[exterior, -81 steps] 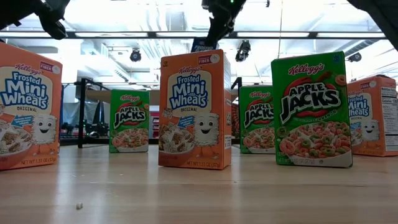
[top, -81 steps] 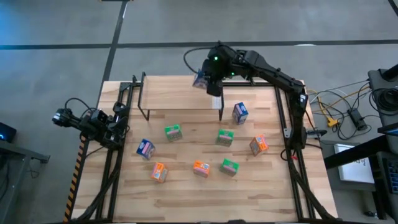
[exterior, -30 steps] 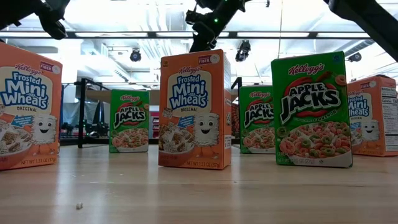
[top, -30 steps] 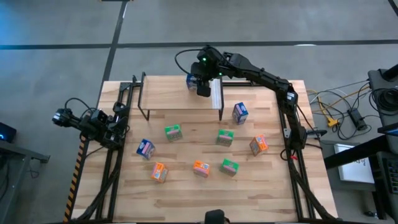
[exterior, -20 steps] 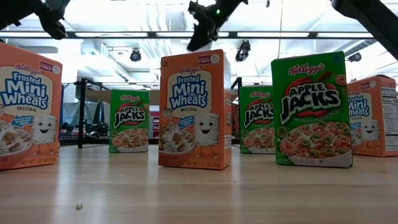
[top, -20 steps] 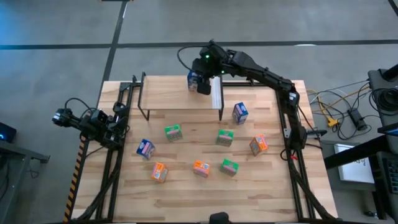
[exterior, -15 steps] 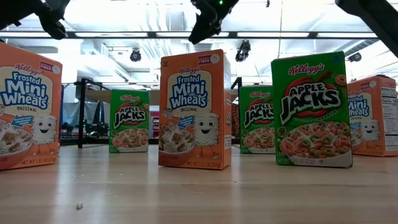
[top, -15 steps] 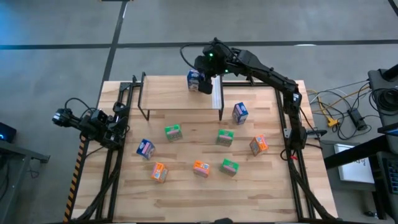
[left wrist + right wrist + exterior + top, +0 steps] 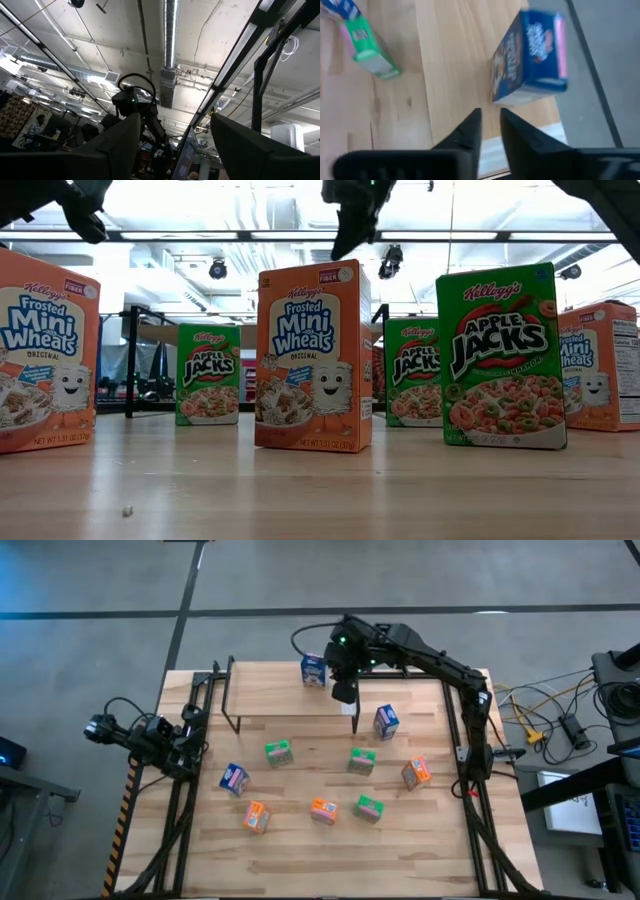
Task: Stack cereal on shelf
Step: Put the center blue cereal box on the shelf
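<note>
In the right wrist view the blue cereal box just beyond the right gripper is blurred, its print unreadable. A green box farther off is smeared, and another blue box is cut by the edge. In the low view the orange box is cropped.

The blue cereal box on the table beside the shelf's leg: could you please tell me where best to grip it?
Probably grip the blue box near its top, across its thickness, coming straight down. It stands upright, apart from the other boxes, so its top is free; the shelf leg crowds one side.
</note>
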You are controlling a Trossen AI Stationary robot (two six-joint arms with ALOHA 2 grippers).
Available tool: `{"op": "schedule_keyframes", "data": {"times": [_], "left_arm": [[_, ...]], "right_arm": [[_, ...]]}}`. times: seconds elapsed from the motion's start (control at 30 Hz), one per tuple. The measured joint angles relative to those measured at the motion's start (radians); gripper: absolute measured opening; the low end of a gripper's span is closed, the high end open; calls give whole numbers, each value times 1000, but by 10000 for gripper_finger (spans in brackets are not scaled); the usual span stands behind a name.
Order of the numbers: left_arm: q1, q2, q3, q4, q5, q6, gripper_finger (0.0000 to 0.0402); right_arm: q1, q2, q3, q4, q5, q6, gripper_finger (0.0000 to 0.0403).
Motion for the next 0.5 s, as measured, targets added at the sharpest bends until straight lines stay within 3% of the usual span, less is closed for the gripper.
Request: {"op": "schedule_keyframes", "data": {"times": [0.1,0.3,0.5], "left_arm": [[0,0,0,0,0,0,226],[0,0,0,0,0,0,226],[0,0,0,0,0,0,226]], "right_arm": [[-2,0,-67,31,59,1,15],[-13,1,-199,190,120,3,12],[-16,2,-245,320,172,-34,12]]}}
